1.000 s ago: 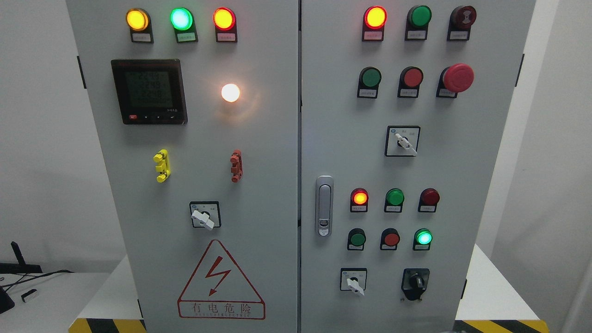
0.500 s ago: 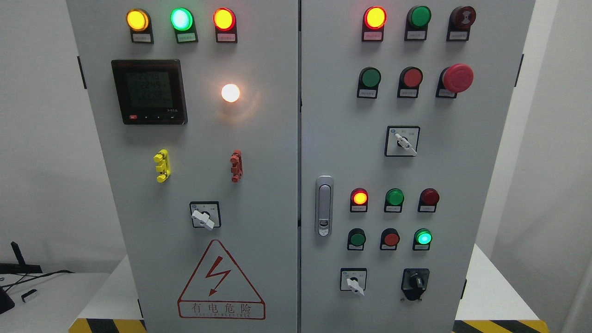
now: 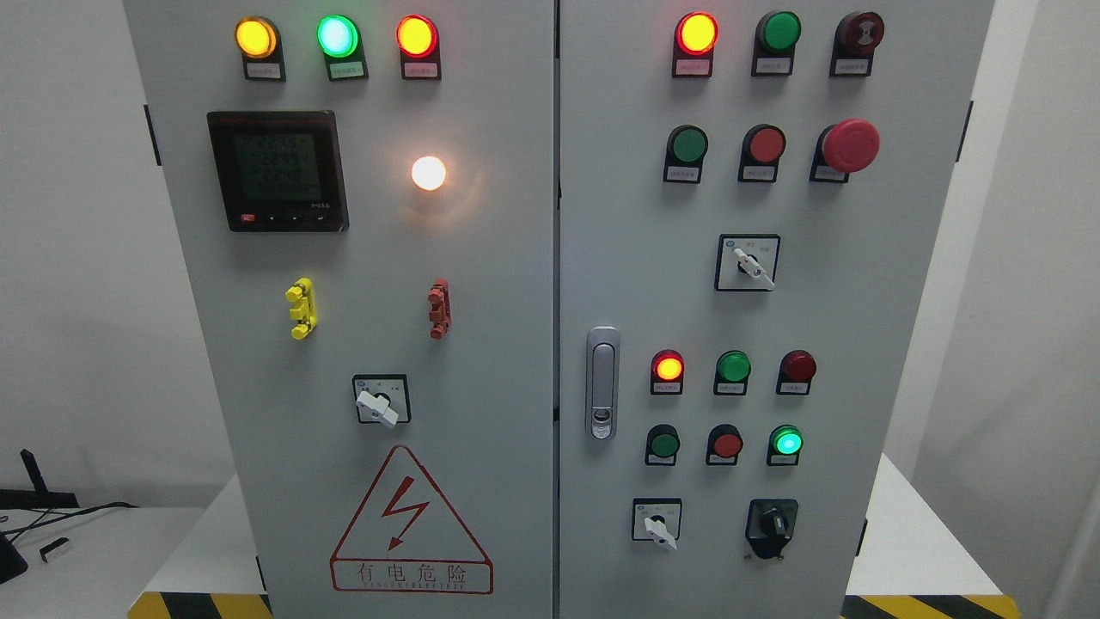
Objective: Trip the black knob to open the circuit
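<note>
The black knob sits untouched, low on the grey cabinet. No hand shows, so neither hand's state can be told.

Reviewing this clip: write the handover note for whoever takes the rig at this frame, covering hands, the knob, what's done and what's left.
Hands: neither is in the head view.
Black knob: bottom right of the right cabinet door, beside the white-handled selector switch; nothing touches it.
Lamps: red lamp and green lamp above it are lit.
Done: nothing visible.
Left: bring a hand to the knob and turn it to trip the circuit.
</note>
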